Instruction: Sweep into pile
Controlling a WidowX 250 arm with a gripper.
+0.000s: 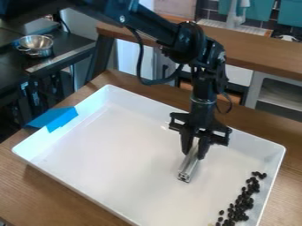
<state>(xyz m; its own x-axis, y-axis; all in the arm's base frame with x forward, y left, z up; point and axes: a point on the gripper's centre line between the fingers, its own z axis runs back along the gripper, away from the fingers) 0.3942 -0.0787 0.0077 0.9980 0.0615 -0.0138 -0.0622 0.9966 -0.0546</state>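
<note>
1. Spanning the foreground, one wood-topped counter (59,190), bearing the tray.
2. Robot arm (150,24), black, entering from the upper left and bent downward over the tray.
3. Tray (118,145), white, rectangular, with raised walls; working area for the sweep.
4. Pincer (194,153), black, two-fingered, pointing down above the tray's right half in the view. Closed around the metal bar, its fingers parted only by the bar's width.
5. Blue tape (59,118), folded over the tray's far-left wall.
6. Metal bar (187,167), grooved, serving as sweeping tool. Held slantwise; whether its lower end touches the tray floor, cannot tell. Well apart from the beans.
7. Black beans (242,205), a loose, elongated band by the tray's right wall, near the lower corner, with strays at its edges. Step in hand, as judged: placing the tool for a sweep. Next move calls for bringing the bar low behind the outlying beans, then pushing them lengthwise into a tighter heap.
</note>
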